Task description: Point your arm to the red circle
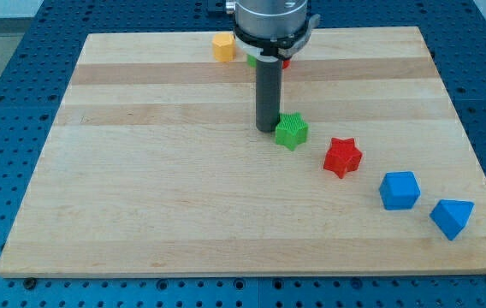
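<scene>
Tip point(268, 130) bare, holding nothing, touching green star point(292, 131); we judge red circle point(285, 62) hides behind arm, so we back off toward view's top, skirting yellow block point(223, 46).

Tip point(268, 129): just left of green star point(292, 131).
Red star point(342, 157): lower right of that.
Blue cube point(399, 190): further right.
Yellow block point(223, 46): board's point(140, 197) top edge.
</scene>
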